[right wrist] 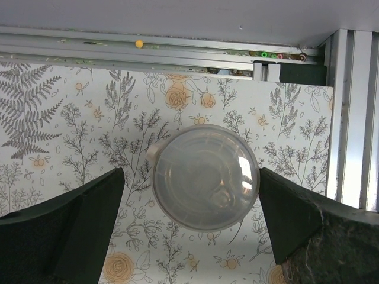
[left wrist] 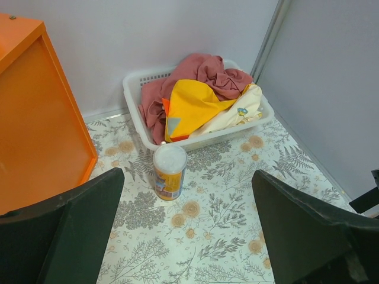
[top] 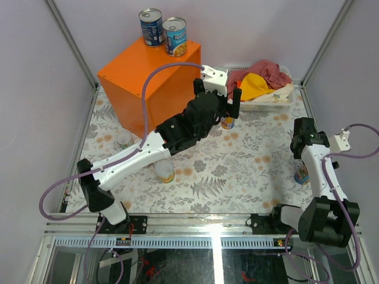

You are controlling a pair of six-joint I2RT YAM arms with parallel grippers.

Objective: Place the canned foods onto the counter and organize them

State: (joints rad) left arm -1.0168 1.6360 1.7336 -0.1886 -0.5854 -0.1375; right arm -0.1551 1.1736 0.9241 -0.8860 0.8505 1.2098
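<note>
The glossy fern-and-rose table (top: 237,177) is running out to pale walls, and at its far left the boxy orange counter (top: 127,71) is carrying two silver-topped, blue-labelled cans (top: 151,27) side by side on its flat top. I am holding the left gripper (left wrist: 186,195) with its black fingers spread wide and empty, above a short white-topped can (left wrist: 169,171) standing just beside the slotted white basket (left wrist: 133,89) of crumpled cloths (left wrist: 195,94). The right gripper (right wrist: 189,183) is hanging fully open too, its fingers flanking a round can with a cloudy plastic lid (right wrist: 204,176).
</note>
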